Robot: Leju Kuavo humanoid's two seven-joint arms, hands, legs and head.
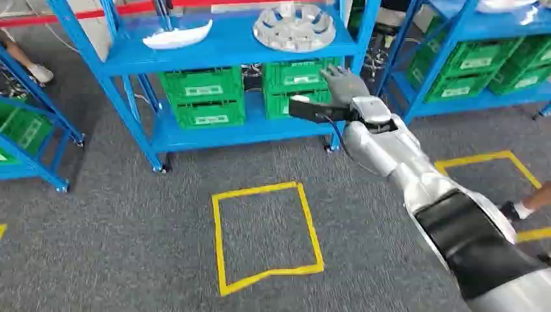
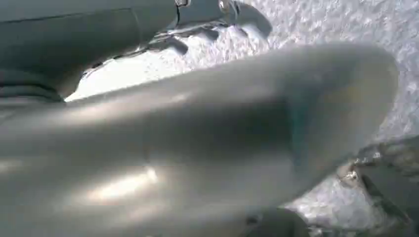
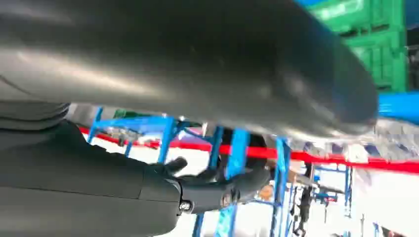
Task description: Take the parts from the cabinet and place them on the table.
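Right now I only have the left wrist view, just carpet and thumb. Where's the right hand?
Observer: The right hand is raised in front of the green crates on the blue rack's lower shelf, holding nothing.
Operator: Any parts on the rack?
Observer: Two on the upper shelf: a white part and a silver wheel cover.
Operator: Which is nearer the hand?
Observer: The wheel cover, on the shelf above the hand.

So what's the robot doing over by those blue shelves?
It is reaching its right hand toward the blue cabinet, with nothing in the hand yet. On the top shelf lie a round silver wheel cover and a white curved part, with green crates on the shelf below. Nothing has been picked up so far.
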